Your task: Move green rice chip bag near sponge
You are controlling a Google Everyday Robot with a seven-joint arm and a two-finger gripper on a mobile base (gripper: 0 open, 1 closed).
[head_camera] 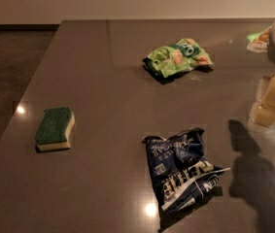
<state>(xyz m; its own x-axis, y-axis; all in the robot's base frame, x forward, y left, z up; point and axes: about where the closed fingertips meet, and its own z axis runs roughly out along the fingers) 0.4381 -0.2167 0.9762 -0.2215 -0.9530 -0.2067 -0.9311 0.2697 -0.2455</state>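
Hanging at the right edge of the view, the end effector (272, 98) shows as a blurred pale yellow shape under a grey arm part, over the right side of the dark brown desk (103, 72); whether it is open or closed cannot be told, and nothing can be seen held in it. Its shadow (253, 169) falls on the desk just on the camera side of it

The green rice chip bag (178, 57) lies crumpled on the desk to the left of the end effector and a little farther from the camera, apart from it and not touched by it. Its glossy green foil shows orange-tan chip pictures and a round white-green logo

The sponge (54, 128) sits far to the left of the end effector, across most of the desk, near the desk's left edge, dark green scouring side up over its pale yellow foam. It is well apart from the green rice chip bag

A dark blue bag (180, 171) with white lettering lies wrinkled to the left of the end effector and nearer the camera, between the sponge's side and the shadow, touching neither
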